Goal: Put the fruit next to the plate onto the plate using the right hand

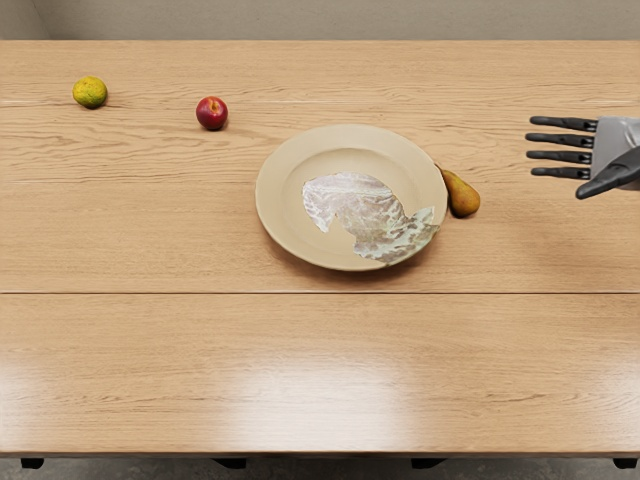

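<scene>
Spanning nearly the whole head view: a light wooden table (320,380), grain running left to right, one plank seam across the middle, soft glare on the near part. Plain grey wall (320,18) shows as a strip behind the far edge.

Round beige plate (275,190) at centre, with a pale mottled patch on its surface. Pear (461,193) lies on the table just right of the plate, against its rim, not on it. Long axis diagonal: narrow stem end points to the far left along the plate's rim, broad end to the near right.

Red apple (211,112) and yellow-green citrus (90,92) sit at far left, well apart from the plate.

Right hand (588,156) enters from the right edge, right of the pear and clear of it. Four fingers straight and spread, pointing left, thumb below; holding nothing.
</scene>
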`<action>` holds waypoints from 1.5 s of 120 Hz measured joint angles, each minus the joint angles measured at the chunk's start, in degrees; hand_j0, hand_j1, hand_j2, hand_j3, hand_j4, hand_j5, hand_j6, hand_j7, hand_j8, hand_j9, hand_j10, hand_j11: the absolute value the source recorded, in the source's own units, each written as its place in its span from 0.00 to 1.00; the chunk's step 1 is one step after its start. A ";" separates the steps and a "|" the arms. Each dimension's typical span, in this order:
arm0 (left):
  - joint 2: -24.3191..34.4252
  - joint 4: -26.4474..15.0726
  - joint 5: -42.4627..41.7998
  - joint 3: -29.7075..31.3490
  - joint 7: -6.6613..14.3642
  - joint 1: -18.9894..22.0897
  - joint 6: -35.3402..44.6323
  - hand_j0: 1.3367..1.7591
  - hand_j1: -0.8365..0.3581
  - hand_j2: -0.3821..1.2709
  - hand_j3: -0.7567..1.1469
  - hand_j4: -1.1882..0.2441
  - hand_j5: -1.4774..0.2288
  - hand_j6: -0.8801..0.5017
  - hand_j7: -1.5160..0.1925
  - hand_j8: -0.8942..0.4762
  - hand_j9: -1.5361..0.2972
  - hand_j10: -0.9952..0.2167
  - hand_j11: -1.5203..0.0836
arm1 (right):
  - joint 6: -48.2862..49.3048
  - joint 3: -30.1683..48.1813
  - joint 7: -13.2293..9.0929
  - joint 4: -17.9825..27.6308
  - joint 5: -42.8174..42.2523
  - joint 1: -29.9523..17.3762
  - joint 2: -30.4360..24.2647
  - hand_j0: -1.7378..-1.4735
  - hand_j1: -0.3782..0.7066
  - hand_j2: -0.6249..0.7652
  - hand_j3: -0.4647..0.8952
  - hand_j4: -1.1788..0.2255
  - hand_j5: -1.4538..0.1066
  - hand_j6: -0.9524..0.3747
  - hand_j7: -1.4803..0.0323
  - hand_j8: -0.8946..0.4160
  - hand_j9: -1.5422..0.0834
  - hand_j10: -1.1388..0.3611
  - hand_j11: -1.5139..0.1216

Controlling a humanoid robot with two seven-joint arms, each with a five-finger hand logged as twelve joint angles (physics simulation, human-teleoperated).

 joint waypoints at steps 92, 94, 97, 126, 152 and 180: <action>0.00 0.00 -0.01 0.02 0.00 0.08 0.00 0.76 0.99 0.23 0.40 0.83 0.87 0.64 0.89 0.65 0.84 0.82 0.95 | -47.11 -7.76 -3.23 27.52 -56.19 7.87 11.81 0.30 0.03 0.45 0.34 0.84 0.93 0.72 0.98 0.68 0.95 0.76 0.93; 0.00 0.00 -0.01 0.02 0.00 0.09 0.00 0.76 0.99 0.23 0.40 0.83 0.87 0.64 0.89 0.65 0.84 0.82 0.95 | -47.68 -7.97 -3.46 27.32 -57.09 7.78 12.47 0.30 0.03 0.45 0.34 0.84 0.93 0.72 0.98 0.68 0.95 0.76 0.93; 0.00 0.00 -0.01 0.02 0.00 0.09 0.00 0.76 0.99 0.23 0.40 0.83 0.87 0.64 0.89 0.65 0.84 0.82 0.95 | -48.46 -8.22 -3.75 26.99 -58.33 7.62 13.49 0.30 0.03 0.45 0.34 0.84 0.93 0.72 0.98 0.68 0.95 0.76 0.93; 0.00 0.00 -0.01 0.03 0.00 0.09 0.00 0.76 0.99 0.23 0.40 0.83 0.87 0.64 0.89 0.65 0.84 0.82 0.95 | -63.72 -12.38 -4.67 20.69 -62.96 4.76 22.70 0.30 0.03 0.45 0.34 0.84 0.93 0.72 0.98 0.68 0.95 0.76 0.93; 0.00 0.00 -0.01 0.00 -0.01 0.09 0.00 0.76 0.99 0.23 0.40 0.83 0.87 0.64 0.89 0.65 0.84 0.82 0.95 | -68.67 -13.73 -4.57 13.15 -64.92 2.75 28.68 0.30 0.03 0.45 0.34 0.84 0.93 0.72 0.98 0.68 0.95 0.76 0.93; 0.00 0.00 -0.01 0.03 -0.01 0.09 0.01 0.76 0.99 0.23 0.40 0.83 0.87 0.64 0.89 0.65 0.84 0.82 0.95 | -69.91 -15.44 -4.48 10.10 -65.75 3.21 30.59 0.30 0.06 0.45 0.34 0.82 0.91 0.69 0.95 0.66 0.92 0.74 0.90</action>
